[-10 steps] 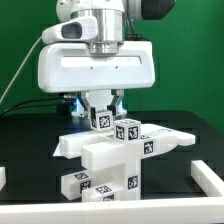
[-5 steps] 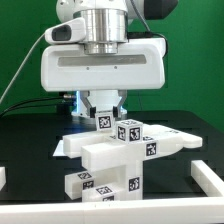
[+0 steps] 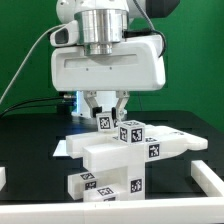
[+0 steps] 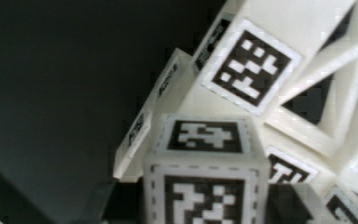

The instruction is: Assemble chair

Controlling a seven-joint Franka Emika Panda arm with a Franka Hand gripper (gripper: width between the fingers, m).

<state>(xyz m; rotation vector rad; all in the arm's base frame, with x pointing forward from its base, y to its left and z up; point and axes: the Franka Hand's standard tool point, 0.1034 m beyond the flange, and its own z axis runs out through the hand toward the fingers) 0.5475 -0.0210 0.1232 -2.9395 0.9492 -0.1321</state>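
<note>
The partly built chair (image 3: 120, 160) stands on the dark surface (image 3: 30, 150), a stack of white tagged blocks near the middle. The fingers (image 3: 104, 108) straddle a tagged block (image 3: 103, 122) at its top rear, apparently gripping it to seat it.

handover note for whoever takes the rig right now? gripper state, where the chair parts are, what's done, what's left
Gripper: above the chair assembly, fingers closed on the small tagged block at its top rear.
Parts: the assembly stands on the black table, a stacked white piece with tags on its front and top. One long slab sticks out toward the exterior view's right. A separate white piece lies at the exterior view's right edge.
Done: several parts look joined into one stack.
Left: whether the gripped block is fully seated can't be told from these views. The piece at the edge is not attached.
</note>
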